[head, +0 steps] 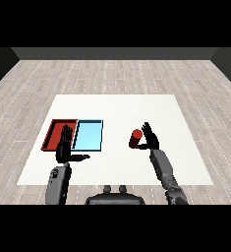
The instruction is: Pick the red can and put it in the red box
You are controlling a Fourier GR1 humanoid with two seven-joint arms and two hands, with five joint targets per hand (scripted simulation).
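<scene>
- The can (135,139) stands on the bench (117,106) right of centre, well apart from the red tray (51,134) at left.
- The reach is judged in hand: the right hand (151,139), spread wide, is seen just beside the can, not yet curled round it.
- The left hand (66,147) is held open over the trays' near edge.
- Closing round the can is called for next.

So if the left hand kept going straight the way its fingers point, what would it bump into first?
Probably the red tray: the left hand points up-table with open fingers already overlapping the tray's near edge in this view. Its height above the tray is unclear.

White table (136,106), grey wood floor (117,74), dark walls.
</scene>
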